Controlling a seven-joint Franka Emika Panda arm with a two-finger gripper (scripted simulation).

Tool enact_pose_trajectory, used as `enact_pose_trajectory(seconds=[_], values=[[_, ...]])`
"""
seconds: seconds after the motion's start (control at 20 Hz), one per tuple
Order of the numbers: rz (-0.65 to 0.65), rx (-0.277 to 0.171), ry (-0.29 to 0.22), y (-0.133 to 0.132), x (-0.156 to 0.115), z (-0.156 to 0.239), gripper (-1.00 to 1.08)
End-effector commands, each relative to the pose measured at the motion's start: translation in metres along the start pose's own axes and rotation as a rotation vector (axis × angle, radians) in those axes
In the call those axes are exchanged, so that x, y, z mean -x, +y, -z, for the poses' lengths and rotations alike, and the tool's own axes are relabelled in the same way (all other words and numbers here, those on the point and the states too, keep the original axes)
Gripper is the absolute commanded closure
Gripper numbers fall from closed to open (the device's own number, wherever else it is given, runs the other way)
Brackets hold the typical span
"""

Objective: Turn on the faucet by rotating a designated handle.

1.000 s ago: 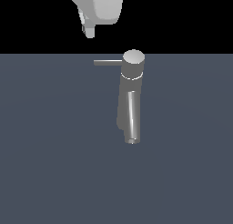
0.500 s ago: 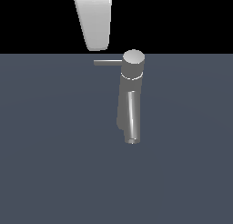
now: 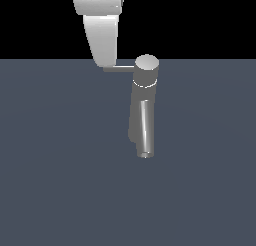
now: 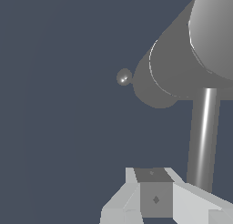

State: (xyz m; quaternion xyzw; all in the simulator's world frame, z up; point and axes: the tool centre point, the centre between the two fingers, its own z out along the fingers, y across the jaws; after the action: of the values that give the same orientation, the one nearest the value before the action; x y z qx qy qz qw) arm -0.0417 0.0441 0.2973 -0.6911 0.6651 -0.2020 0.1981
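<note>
In the exterior view the shiny spout (image 3: 146, 130) is the nearest part. It is a tube that runs down along the front of the faucet (image 3: 145, 102), and its open end is the lowest point. The faucet stands upright on the dark grey counter (image 3: 60, 180), around the middle of it and away from its edges. Its long axis is vertical, and a round flat cap (image 3: 147, 64) closes the top.

The handle (image 3: 122, 68) is a thin rod. It leaves the cap sideways with its long axis horizontal and points to the exterior view's left.

The white arm (image 3: 102, 30) comes down from above, and its lower end covers the free tip of the handle. The gripper (image 4: 154, 198) shows in the wrist view just beside the handle rod (image 4: 203, 136); I cannot tell if it is released or clenched.
</note>
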Motion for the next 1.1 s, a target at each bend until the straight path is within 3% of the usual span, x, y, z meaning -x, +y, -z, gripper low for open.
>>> enact_pose_trajectory(seconds=[0.0, 0.8, 1.05], values=[[-0.025, -0.008, 0.008, -0.003, -0.002, -0.004, 1.08], [-0.066, -0.019, 0.026, -0.007, -0.006, -0.011, 1.08], [-0.066, -0.019, 0.026, 0.009, -0.004, -0.011, 1.08]])
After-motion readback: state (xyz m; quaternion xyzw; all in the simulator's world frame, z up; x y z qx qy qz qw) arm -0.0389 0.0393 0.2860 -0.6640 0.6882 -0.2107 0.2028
